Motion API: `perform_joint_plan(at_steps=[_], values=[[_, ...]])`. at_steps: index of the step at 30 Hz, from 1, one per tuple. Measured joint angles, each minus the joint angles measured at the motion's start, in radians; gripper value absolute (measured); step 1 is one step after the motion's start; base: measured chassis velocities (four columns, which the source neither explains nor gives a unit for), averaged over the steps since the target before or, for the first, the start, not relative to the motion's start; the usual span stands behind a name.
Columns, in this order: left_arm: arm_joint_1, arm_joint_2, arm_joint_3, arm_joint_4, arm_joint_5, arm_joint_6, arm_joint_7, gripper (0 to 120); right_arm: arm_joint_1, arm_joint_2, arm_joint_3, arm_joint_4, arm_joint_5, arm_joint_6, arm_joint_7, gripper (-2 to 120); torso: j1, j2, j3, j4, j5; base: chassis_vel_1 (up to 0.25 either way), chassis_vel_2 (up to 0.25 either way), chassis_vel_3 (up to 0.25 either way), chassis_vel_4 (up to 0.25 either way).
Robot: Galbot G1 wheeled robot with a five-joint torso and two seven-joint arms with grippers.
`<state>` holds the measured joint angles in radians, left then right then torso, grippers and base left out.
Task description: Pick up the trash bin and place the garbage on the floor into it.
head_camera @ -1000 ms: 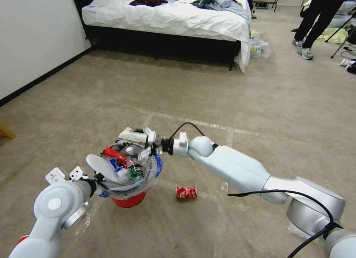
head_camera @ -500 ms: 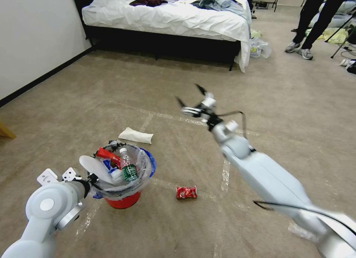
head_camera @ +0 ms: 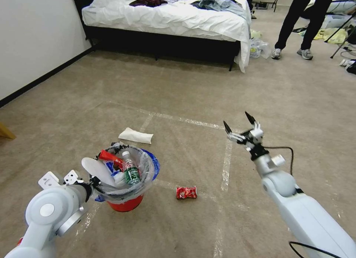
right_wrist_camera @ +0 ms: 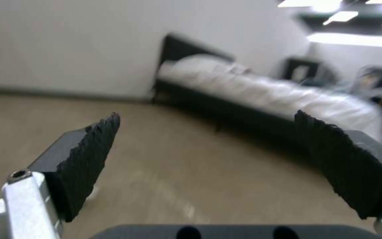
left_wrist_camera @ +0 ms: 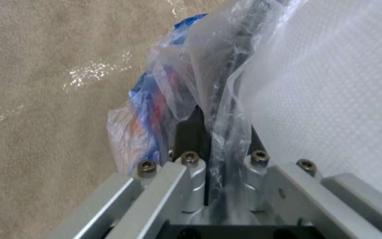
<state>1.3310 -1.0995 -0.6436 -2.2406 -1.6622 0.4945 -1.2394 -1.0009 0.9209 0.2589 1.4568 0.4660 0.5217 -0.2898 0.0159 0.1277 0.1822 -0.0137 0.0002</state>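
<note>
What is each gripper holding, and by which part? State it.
The left gripper is shut on the trash bin, pinching its rim and clear bag liner on the side nearest the robot. The right gripper is open above the floor, holding nothing.

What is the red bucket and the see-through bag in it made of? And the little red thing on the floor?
The trash bin looks like smooth, hard red plastic. Its bag is thin clear plastic film: it crinkles, shines, and has blue handles. The left claw pinches its rim. The little red thing looks like glossy, crumpled thin metal or plastic; I can't tell which.
</note>
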Motion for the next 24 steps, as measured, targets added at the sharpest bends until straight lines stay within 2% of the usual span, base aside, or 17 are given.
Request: perform_joint_plan(at_steps=[2, 3, 6, 7, 9, 12, 15, 16, 18, 24], values=[[0.004, -0.002, 0.0, -0.007, 0.002, 0.001, 0.0, 4, 0.006, -0.028, -0.042, -0.046, 0.007, 0.008, -0.105, 100, 0.0, 0.0, 0.0, 0.0, 0.0, 0.0, 0.0, 0.0, 0.0], [0.004, -0.002, 0.0, -0.007, 0.002, 0.001, 0.0, 4, 0.006, -0.028, -0.042, -0.046, 0.007, 0.008, -0.105, 100, 0.0, 0.0, 0.0, 0.0, 0.0, 0.0, 0.0, 0.0, 0.0], [0.007, -0.003, -0.005, -0.015, 0.003, 0.001, 0.0, 4, 0.078, -0.07, -0.161, -0.119, 0.014, 0.007, -0.321, 100, 0.0, 0.0, 0.0, 0.0003, 0.0, 0.0, 0.0, 0.0, 0.0], [0.007, -0.003, -0.005, -0.015, 0.003, 0.001, 0.0, 4, 0.078, -0.07, -0.161, -0.119, 0.014, 0.007, -0.321, 100, 0.0, 0.0, 0.0, 0.0003, 0.0, 0.0, 0.0, 0.0, 0.0], [0.009, -0.005, -0.006, -0.015, 0.006, 0.001, 0.001, 4, 0.154, -0.082, -0.245, -0.164, 0.013, -0.004, -0.421, 100, 0.0, 0.0, 0.0, 0.0003, -0.0002, 0.0, 0.0, 0.0, 0.0], [0.009, -0.005, -0.006, -0.014, 0.007, 0.001, 0.001, 4, 0.204, -0.083, -0.286, -0.191, -0.002, -0.02, -0.463, 100, 0.0, 0.0, 0.0, 0.0002, -0.0001, 0.0, 0.0, 0.0, 0.0], [0.012, -0.006, -0.007, -0.007, 0.011, 0.001, 0.002, 4, 0.378, -0.055, -0.414, -0.328, -0.093, -0.059, -0.583, 100, 0.0, 0.0, 0.0, 0.0004, -0.0006, 0.0, 0.0, 0.0, 0.0], [0.012, -0.006, -0.007, -0.007, 0.011, 0.001, 0.002, 4, 0.378, -0.055, -0.414, -0.328, -0.093, -0.059, -0.583, 100, 0.0, 0.0, 0.0, 0.0004, -0.0006, 0.0, 0.0, 0.0, 0.0], [0.013, -0.01, -0.009, 0.0, 0.018, 0.002, 0.002, 4, 0.492, -0.011, -0.513, -0.444, -0.157, -0.067, -0.661, 100, 0.0, 0.0, 0.0, 0.0002, 0.0, 0.0, 0.0, 0.0, 0.0], [0.009, -0.019, -0.003, 0.021, 0.028, 0.004, 0.006, 4, 0.646, 0.066, -0.654, -0.59, -0.249, -0.08, -0.736, 100, 0.0, 0.0, 0.0, 0.0003, -0.0003, 0.0, 0.0, 0.0, 0.0]])
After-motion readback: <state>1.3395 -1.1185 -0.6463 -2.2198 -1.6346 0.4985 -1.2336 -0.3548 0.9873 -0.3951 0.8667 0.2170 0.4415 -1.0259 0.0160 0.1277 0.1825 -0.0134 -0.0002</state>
